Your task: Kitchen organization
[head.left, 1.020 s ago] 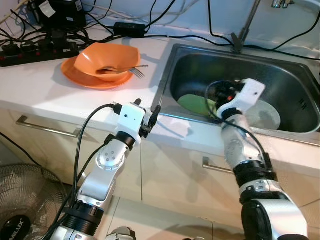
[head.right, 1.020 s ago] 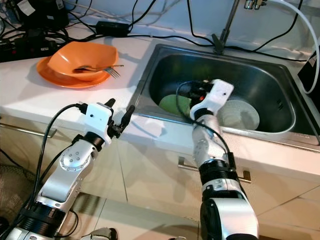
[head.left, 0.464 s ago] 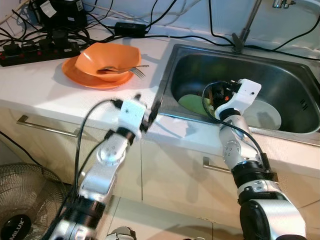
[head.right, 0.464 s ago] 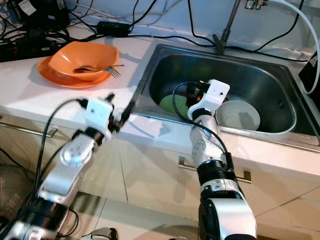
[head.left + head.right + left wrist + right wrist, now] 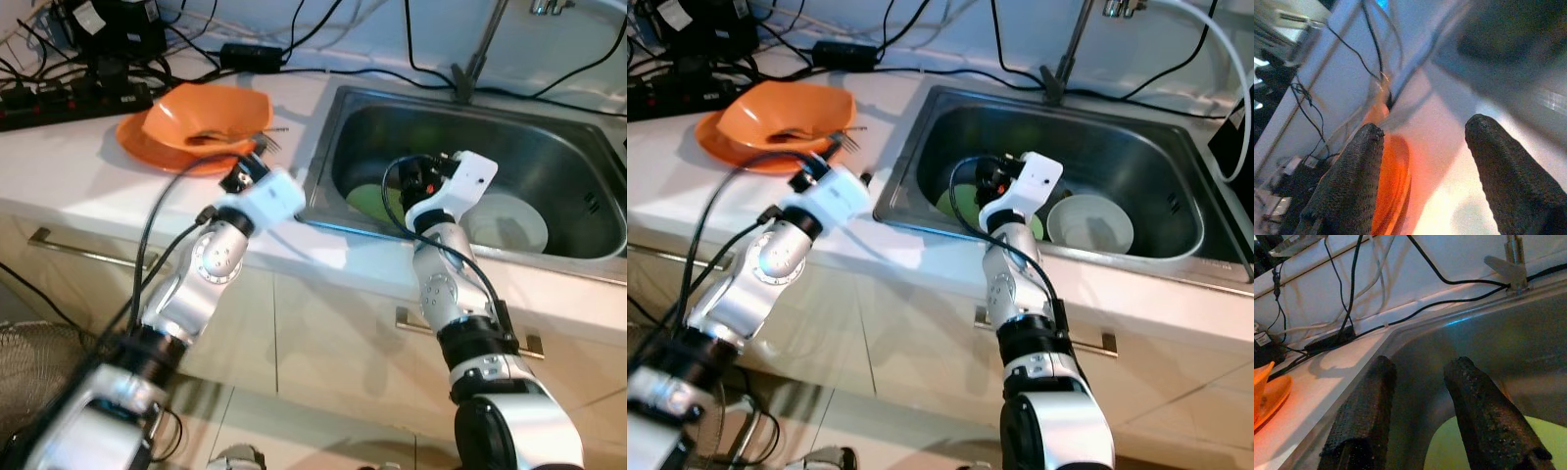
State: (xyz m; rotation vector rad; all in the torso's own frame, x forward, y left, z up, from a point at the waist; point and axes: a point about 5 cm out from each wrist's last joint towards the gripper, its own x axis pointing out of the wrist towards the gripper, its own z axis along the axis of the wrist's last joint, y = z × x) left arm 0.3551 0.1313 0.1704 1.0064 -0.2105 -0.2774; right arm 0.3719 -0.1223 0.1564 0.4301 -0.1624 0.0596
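Observation:
An orange bowl sits on an orange plate on the white counter, with a fork lying in it. My left gripper is open at the near right edge of that plate; the orange plate shows between its fingers. A steel sink holds a green plate and a white bowl. My right gripper hangs open over the sink, well above the green plate, with nothing between its fingers.
Power strips and tangled black cables crowd the back left of the counter. A faucet rises behind the sink. Cabinet fronts with a metal handle lie below the counter edge.
My left arm has swung up from the counter's front edge toward the orange plate and bowl. The right gripper has drifted a little left above the sink.

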